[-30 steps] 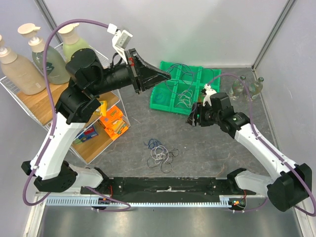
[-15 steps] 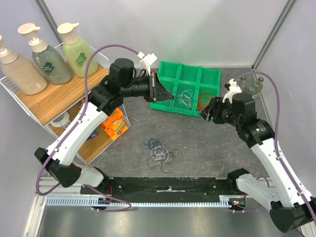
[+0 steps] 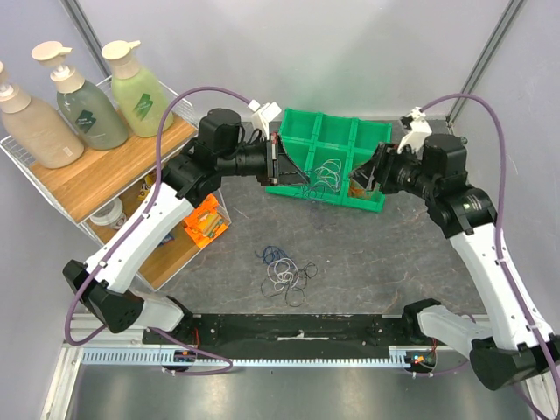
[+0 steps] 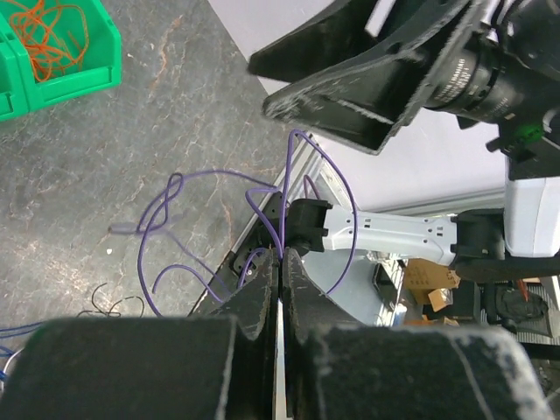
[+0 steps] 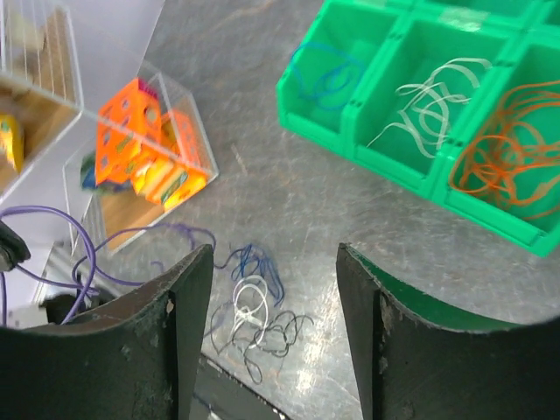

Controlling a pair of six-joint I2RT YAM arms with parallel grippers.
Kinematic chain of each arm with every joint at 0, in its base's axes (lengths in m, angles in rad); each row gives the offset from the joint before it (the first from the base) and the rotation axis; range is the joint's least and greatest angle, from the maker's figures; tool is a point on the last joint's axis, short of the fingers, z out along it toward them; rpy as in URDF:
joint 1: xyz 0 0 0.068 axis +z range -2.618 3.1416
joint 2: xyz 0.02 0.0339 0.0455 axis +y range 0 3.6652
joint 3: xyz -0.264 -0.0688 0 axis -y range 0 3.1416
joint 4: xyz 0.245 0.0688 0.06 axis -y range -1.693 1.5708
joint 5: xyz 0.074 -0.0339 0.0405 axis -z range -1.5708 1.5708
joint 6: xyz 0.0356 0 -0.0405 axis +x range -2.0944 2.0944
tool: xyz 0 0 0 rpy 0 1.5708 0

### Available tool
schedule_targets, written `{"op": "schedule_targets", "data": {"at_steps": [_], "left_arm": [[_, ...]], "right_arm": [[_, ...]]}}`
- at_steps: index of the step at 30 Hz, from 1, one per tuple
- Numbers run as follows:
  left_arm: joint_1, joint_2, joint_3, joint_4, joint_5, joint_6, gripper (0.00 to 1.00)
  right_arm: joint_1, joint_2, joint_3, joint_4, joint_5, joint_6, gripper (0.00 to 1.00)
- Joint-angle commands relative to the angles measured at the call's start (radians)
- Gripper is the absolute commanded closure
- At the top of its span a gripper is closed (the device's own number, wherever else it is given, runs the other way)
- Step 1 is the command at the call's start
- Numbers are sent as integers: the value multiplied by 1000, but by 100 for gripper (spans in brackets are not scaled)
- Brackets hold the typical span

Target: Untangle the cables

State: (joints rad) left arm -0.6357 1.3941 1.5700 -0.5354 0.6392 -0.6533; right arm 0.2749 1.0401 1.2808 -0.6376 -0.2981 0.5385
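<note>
Overhead, the mottled grey table (image 3: 394,254) stands between pale walls (image 3: 306,52), a shelf (image 3: 87,179) of pump bottles (image 3: 83,109) at its left. Tangled cables (image 3: 284,271) lie between the arms, others in the green tray (image 3: 374,133). Only the left wrist view shows the left gripper (image 4: 280,262) clenched on a thin purple wire (image 4: 210,179); the right gripper (image 5: 271,262) gapes, holding nothing

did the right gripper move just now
Yes. The right gripper moved back and right, away from the cable pile, to the green tray's right end.
</note>
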Motion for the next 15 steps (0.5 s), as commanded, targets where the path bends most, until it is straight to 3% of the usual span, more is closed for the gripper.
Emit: {"op": "schedule_targets", "data": {"at_steps": [1,7,15], "left_arm": [[4,-20,-4,57,45,-34,98],[7,-18,10,64,50,-34,98],[7,-18,13,77,79,-35,98]], "right_arm": [[7,77,-35,18,-223,-103,35],[26,52,-187,84,-288,-120,38],[78,74,-245,164,-251,-117,34]]}}
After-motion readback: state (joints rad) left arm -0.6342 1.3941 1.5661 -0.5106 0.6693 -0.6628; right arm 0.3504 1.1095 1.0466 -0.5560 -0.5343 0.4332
